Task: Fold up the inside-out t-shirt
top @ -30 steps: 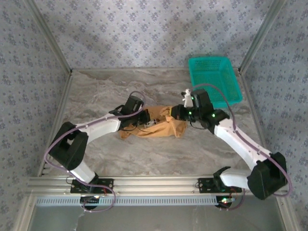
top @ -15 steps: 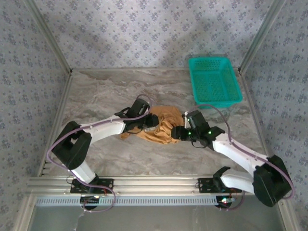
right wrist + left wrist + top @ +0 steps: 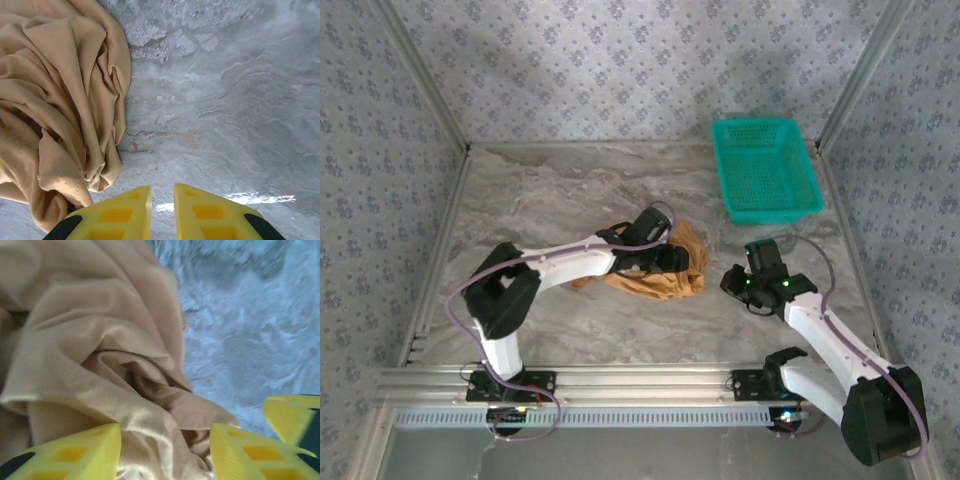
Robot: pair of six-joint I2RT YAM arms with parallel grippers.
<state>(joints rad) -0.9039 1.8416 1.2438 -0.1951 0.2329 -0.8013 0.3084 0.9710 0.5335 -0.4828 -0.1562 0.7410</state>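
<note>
Currently, the scene by item:
T-shirt: the tan-orange t-shirt (image 3: 655, 272) lies crumpled in a heap near the middle of the marble table (image 3: 540, 200), seams and folds bunched up.
Left gripper: the left gripper (image 3: 165, 452) sits over the heap, yellow fingers (image 3: 80, 452) apart with cloth folds between them, not pinched.
Right gripper: the right gripper (image 3: 161, 212) hangs above bare marble at the shirt's 3 o'clock, fingers nearly together with a narrow slit, clamping nothing.
Basket: the teal basket (image 3: 765, 170) stands at the shirt's 1 o'clock, well apart.

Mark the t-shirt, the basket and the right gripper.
t-shirt (image 3: 665, 280): top view, bunched middle.
basket (image 3: 765, 208): top view, near rim.
right gripper (image 3: 162, 200): right wrist view, gap between its yellow fingertips.
</note>
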